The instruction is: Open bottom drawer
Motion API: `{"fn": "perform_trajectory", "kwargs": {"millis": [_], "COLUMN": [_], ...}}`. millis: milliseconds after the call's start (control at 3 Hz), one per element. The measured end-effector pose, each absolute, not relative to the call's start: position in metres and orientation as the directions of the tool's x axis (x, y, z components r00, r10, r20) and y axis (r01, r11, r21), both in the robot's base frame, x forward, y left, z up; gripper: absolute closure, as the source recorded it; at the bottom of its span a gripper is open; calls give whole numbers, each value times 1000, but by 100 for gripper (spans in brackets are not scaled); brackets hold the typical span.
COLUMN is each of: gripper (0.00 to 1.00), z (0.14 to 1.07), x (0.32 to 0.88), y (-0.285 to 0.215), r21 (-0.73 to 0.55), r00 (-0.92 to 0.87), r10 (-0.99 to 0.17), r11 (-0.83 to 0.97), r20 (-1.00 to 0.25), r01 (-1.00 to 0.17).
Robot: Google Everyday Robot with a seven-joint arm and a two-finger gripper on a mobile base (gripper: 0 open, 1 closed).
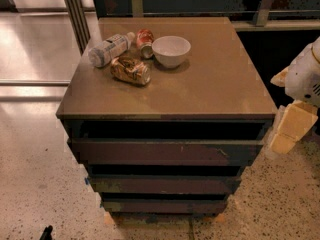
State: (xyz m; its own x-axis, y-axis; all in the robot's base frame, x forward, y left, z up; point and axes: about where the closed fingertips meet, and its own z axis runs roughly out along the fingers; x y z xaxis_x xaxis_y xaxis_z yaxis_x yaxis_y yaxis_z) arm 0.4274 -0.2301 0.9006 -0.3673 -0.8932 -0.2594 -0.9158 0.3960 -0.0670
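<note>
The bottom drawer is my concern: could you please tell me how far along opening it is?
Nothing looks done yet: the bottom drawer sits tucked in at the foot of the cabinet, no inner floor showing. In hand: the tool hangs off the cabinet's right side, about level with the top drawer, touching no front. Left: lower it to the lowest front, catch it and pull.

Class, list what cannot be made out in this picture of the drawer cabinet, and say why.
1. Bottom drawer interior: camera view, hidden behind its front and under the middle drawer.
2. Gripper: at the right edge beside the cabinet, partly cut off by the frame.
3. Bottle label: too blurred to read.
4. Dark object on the floor: cut off by the bottom edge, unidentifiable.
</note>
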Motion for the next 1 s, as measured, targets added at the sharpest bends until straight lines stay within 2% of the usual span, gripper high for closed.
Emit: {"fn": "perform_trajectory", "kwargs": {"millis": [667, 1000], "gripper": [0, 0], "z": [883, 834], "x": [420, 404], "y": [-229, -229], "r21": [-72, -19], "r00": [-379, -484], "r10": [-878, -798], "r11": [416, 525], "r20": [-292, -359], "r01": [-907, -851]}}
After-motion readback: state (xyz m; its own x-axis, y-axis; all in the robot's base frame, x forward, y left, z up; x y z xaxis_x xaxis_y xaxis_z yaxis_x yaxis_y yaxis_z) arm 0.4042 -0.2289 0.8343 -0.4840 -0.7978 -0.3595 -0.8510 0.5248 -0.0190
